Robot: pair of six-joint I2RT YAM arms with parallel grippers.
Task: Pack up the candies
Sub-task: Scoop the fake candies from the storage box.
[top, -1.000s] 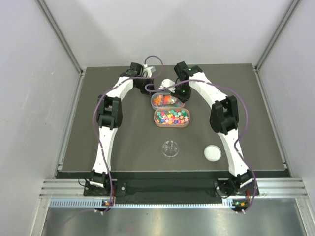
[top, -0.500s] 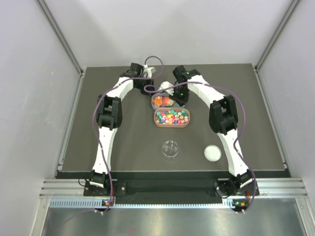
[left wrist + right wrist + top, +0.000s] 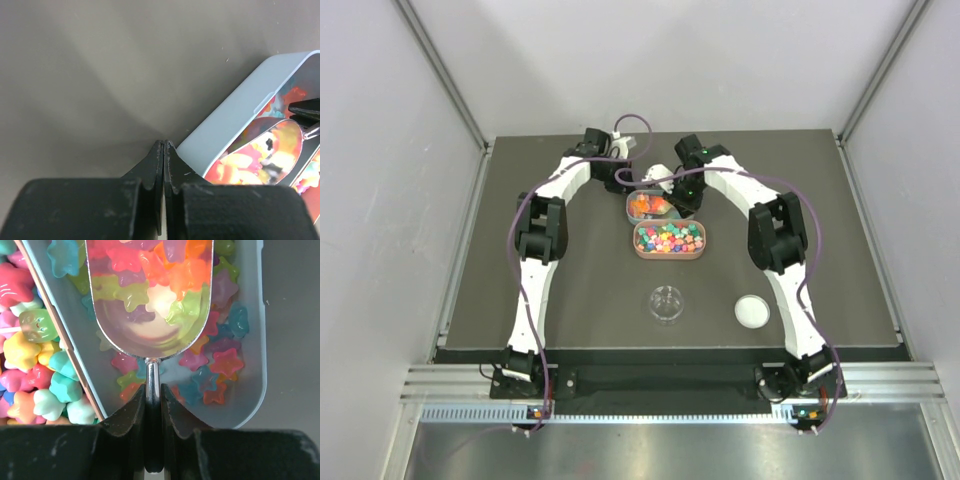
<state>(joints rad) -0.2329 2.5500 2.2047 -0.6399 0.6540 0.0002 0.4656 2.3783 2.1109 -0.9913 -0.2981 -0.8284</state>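
The candies (image 3: 227, 362) are pink, orange, green and teal, the scoop (image 3: 150, 335) silver, tray (image 3: 252, 390) pale blue-grey, fingers (image 3: 125, 430) black

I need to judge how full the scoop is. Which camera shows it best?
The right wrist view: the scoop fills the frame, bowl up, star candies at its front, stem in the right gripper. The left wrist view shows it blurred at the edge; in the top view it is too small to read.

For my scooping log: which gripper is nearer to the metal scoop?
Right. The right gripper holds the scoop by its stem over the pale blue tray; the left gripper sits shut outside that tray's corner.
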